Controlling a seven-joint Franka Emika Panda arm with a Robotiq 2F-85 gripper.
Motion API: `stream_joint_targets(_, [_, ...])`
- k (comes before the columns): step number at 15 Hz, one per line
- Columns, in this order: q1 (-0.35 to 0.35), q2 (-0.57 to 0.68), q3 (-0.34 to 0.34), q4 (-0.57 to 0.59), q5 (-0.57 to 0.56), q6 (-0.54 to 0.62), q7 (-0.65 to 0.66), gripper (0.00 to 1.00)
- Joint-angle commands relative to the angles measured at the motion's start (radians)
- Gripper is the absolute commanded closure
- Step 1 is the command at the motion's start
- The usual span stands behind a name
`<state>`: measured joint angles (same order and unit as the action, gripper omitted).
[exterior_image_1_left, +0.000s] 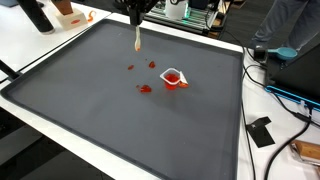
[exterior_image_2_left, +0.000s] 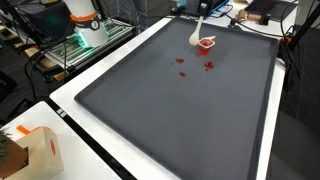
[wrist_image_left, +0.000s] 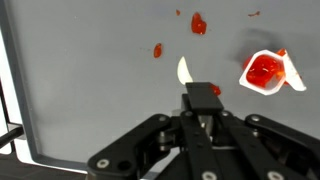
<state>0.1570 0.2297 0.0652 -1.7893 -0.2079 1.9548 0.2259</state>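
My gripper (wrist_image_left: 200, 103) is shut on the handle of a white plastic spoon (wrist_image_left: 184, 70), whose bowl pokes out past the fingertips. In both exterior views the spoon (exterior_image_1_left: 137, 38) (exterior_image_2_left: 196, 36) hangs down from the gripper (exterior_image_1_left: 135, 14) above the dark grey mat (exterior_image_1_left: 120, 120). A small clear cup with red filling (wrist_image_left: 265, 71) (exterior_image_1_left: 173, 77) (exterior_image_2_left: 207, 43) sits on the mat, to the right of the spoon in the wrist view. Red bits (wrist_image_left: 198, 23) (exterior_image_1_left: 143, 88) (exterior_image_2_left: 184, 72) lie scattered on the mat near the cup; one red bit (wrist_image_left: 215, 90) shows right beside the fingers.
The mat covers a white table (exterior_image_1_left: 260, 150). Black cables and a black device (exterior_image_1_left: 262, 131) lie along one table side. A cardboard box (exterior_image_2_left: 38, 150) stands near a table corner. Equipment racks (exterior_image_2_left: 85, 35) stand beyond the table edge.
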Motion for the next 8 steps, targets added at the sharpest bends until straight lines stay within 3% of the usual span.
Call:
stream_joint_targets(1, [0.052,0.083,0.002,0.082,-0.124,-0.100,0.088,0.97])
stream_joint_targets(8, [0.155,0.210,-0.018,0.152,-0.338,-0.119,0.256,0.97])
